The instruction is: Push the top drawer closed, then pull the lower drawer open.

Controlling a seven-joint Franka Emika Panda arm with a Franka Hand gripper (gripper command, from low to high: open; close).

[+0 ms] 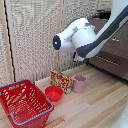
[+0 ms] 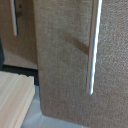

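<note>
Pale wood floor, woven screen wall, dark dresser

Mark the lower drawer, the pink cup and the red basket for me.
lower drawer [image 1: 107, 62]: exterior view, on its dark front near the silver handle.
pink cup [image 1: 79, 84]: exterior view, on its side wall.
red basket [image 1: 35, 107]: exterior view, on its near wall.

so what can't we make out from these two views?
- Pincer: in neither view; the exterior view has the arm in front of it, so open or shut can't be seen.
- Top drawer: mostly behind the arm, cut by the frame edge.
- Wrist view: blurred brown front with a silver bar handle; which drawer is unclear.
</note>
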